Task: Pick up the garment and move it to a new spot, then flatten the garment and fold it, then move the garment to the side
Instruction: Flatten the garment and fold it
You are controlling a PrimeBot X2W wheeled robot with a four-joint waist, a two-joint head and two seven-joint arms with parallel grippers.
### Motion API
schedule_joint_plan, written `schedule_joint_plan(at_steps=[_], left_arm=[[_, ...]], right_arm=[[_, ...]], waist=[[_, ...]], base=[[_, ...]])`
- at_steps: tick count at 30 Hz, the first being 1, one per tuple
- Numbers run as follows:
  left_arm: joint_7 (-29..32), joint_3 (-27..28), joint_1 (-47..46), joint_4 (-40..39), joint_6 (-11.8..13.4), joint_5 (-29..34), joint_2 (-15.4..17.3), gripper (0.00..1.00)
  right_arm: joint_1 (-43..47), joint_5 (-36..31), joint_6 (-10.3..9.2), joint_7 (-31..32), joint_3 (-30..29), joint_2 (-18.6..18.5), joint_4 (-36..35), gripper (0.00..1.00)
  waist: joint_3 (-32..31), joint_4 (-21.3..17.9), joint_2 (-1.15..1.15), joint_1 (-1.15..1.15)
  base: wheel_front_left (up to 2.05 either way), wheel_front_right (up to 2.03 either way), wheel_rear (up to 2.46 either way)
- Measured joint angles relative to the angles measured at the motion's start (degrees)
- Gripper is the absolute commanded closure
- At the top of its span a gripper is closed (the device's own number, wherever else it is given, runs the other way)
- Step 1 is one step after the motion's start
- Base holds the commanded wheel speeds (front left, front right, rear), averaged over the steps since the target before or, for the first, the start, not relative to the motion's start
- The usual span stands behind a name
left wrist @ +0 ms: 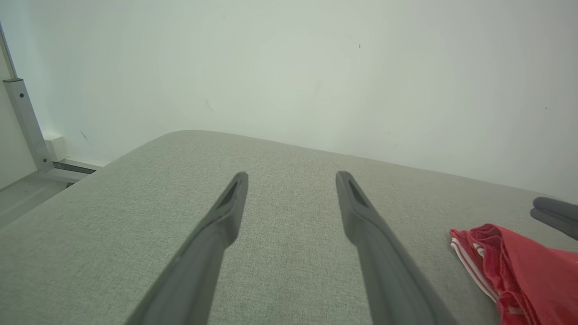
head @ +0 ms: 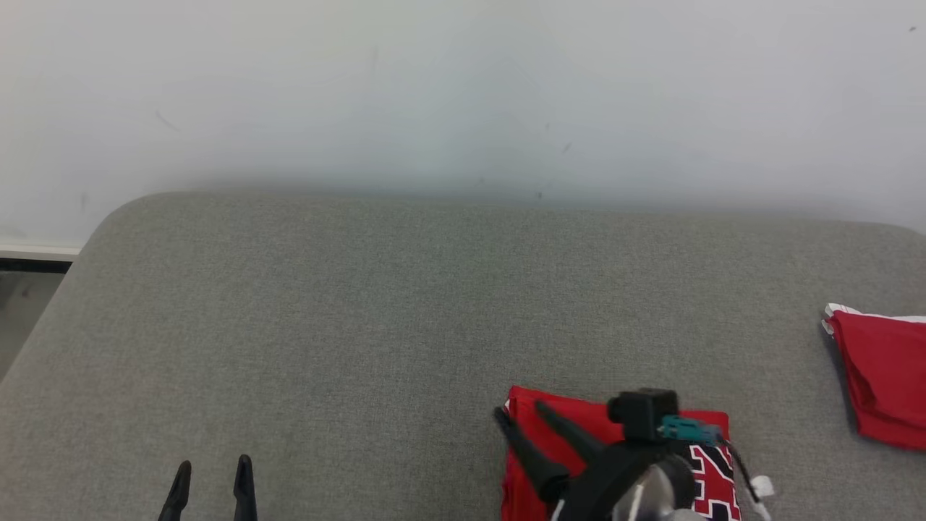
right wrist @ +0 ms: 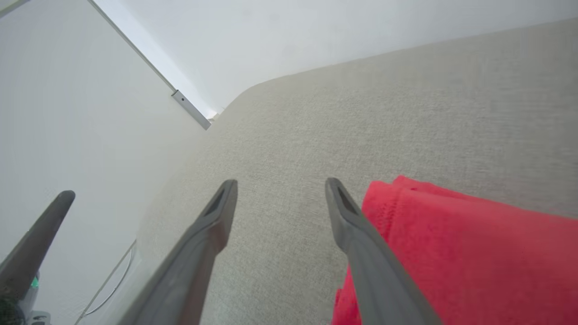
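The garment [head: 712, 463] is red with a black and white print. It lies folded on the grey cushioned surface [head: 405, 304], near the front edge right of centre. My right gripper [head: 519, 411] hangs over its left edge, open, with nothing between the fingers. In the right wrist view the right gripper [right wrist: 280, 185] spans bare cushion, one finger running along the garment [right wrist: 474, 248]. My left gripper [head: 215, 464] is open at the lower left, well apart from the cloth. The left wrist view shows the left gripper [left wrist: 291, 178] over bare cushion, the garment [left wrist: 519, 271] off to its right.
A second folded red garment [head: 882, 376] with white trim lies at the right edge of the surface. A white wall [head: 463, 87] runs behind the cushion. The cushion's rounded left corner drops to the floor [head: 22, 304]. A metal rail [left wrist: 25, 122] stands by that corner.
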Motion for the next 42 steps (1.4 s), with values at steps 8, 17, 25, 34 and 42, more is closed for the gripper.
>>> schedule_joint_plan(at_steps=[8, 17, 25, 34, 42], left_arm=[[0.0, 1.0, 0.6, -0.6, 0.0, 0.0, -0.6, 0.0], [0.0, 0.5, 0.4, 0.2, 0.0, -0.1, -1.2, 0.0], [0.0, 0.8, 1.1, 3.7, -0.1, 0.0, -1.5, 0.0], [0.0, 0.7, 2.0, 9.9, -0.1, 2.5, -1.1, 0.0], [0.0, 2.2, 2.0, 11.8, -0.3, 2.6, -0.9, 0.0]], right_arm=[[11.7, -16.4, 0.0, 3.8, -22.2, -0.3, -8.0, 0.0], [17.6, -27.3, 0.0, -8.2, -32.4, -0.2, -12.0, 0.0], [20.3, -32.0, 0.0, -19.8, -37.8, -0.2, -7.9, 0.0], [20.5, -36.0, 0.0, -21.1, -38.0, -0.2, -5.8, 0.0], [20.0, -36.4, 0.0, -20.8, -36.7, -0.2, -5.1, 0.0]], waist=[[0.0, -1.1, 0.0, 0.0], [-0.8, -1.6, 0.0, 0.0], [-4.1, -1.8, 0.0, 0.0], [-7.4, -4.1, 0.0, -0.01], [-9.0, -6.0, 0.0, -0.01]], base=[[0.0, 0.0, 0.0], [0.0, 0.0, 0.0], [0.0, 0.0, 0.0], [0.0, 0.0, 0.0], [0.0, 0.0, 0.0]])
